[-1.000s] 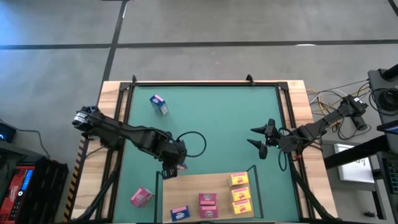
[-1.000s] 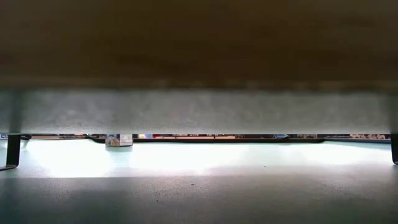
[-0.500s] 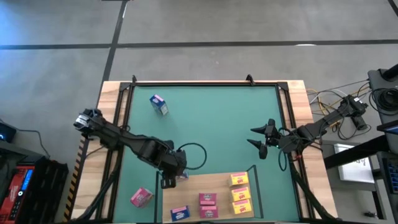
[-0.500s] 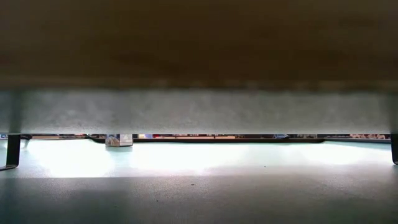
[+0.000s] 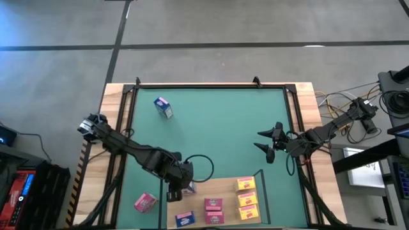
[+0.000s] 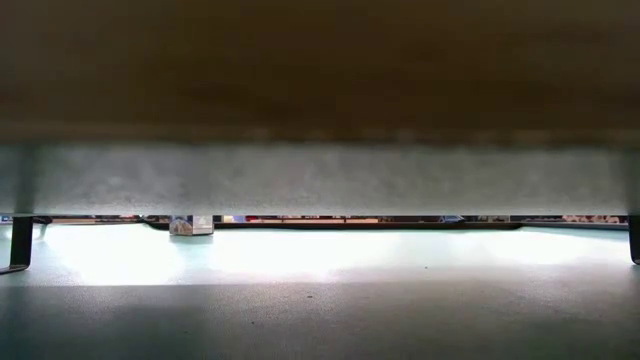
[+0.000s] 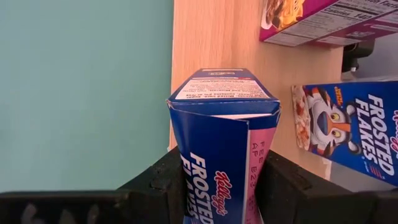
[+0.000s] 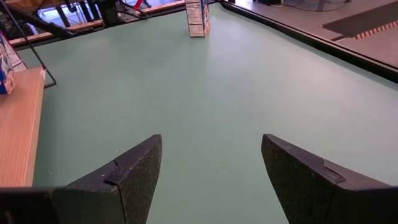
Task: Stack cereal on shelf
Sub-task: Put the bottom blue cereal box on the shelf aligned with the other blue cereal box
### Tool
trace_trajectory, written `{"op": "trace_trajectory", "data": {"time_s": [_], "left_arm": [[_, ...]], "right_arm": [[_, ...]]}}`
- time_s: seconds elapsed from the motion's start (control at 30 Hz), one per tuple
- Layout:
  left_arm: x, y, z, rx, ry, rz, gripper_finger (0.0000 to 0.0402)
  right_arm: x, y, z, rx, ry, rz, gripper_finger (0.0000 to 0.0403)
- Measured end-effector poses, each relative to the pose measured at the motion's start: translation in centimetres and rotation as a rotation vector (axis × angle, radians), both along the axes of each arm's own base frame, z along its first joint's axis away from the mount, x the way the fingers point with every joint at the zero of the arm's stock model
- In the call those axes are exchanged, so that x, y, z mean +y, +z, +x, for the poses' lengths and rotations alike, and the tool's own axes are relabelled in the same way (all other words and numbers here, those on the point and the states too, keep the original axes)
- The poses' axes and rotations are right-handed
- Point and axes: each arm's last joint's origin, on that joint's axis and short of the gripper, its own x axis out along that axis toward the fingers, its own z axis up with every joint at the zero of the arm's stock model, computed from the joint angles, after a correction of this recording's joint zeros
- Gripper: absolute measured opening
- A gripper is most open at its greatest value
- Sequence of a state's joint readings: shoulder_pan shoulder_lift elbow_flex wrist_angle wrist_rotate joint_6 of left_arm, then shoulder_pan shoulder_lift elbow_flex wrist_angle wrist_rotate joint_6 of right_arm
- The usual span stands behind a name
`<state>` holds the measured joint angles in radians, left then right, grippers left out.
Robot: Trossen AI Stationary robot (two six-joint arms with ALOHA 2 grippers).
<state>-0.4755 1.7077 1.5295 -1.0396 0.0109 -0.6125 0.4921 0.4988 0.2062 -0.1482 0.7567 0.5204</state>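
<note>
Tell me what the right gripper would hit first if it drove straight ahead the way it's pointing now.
Probably nothing close: the right gripper, jaws open, faces bare green mat. The lone blue cereal box stands far across, roughly in line, so it would likely be first, though depth is hard to judge.

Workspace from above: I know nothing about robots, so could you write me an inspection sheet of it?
Surface: green mat on a wooden table.
Job's things: shelf carries three yellow boxes, two pink boxes and a shelved blue box; loose pink box lies on the mat; far blue box stands alone.
Clutter: nothing seen.
Grippers: left gripper shut on the held blue box at the shelf's edge; right gripper open, empty.
Cables: black loop by the left arm; wires beside the table.
Surroundings: grey floor.
</note>
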Motion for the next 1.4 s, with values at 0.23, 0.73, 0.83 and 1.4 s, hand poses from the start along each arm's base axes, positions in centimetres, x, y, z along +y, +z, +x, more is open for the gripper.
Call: {"op": "trace_trajectory", "data": {"time_s": [0.23,0.73,0.83,1.4], "left_arm": [[-0.8,0.0,-0.4,0.001,-0.021,-0.002,0.0133],[-3.4,-0.7,1.4,0.114,-0.066,0.031,0.0132],[-4.0,-0.8,2.4,0.165,-0.069,0.051,0.0132],[-6.1,-0.6,5.3,0.297,-0.053,0.077,0.0132]], "right_arm": [[0.0,0.0,0.0,0.000,0.000,0.000,0.0265],[0.0,0.0,0.0,0.000,0.000,0.000,0.0265],[0.0,0.0,0.0,0.000,0.000,0.000,0.0265],[0.0,0.0,0.0,0.000,0.000,0.000,0.0265]]}}
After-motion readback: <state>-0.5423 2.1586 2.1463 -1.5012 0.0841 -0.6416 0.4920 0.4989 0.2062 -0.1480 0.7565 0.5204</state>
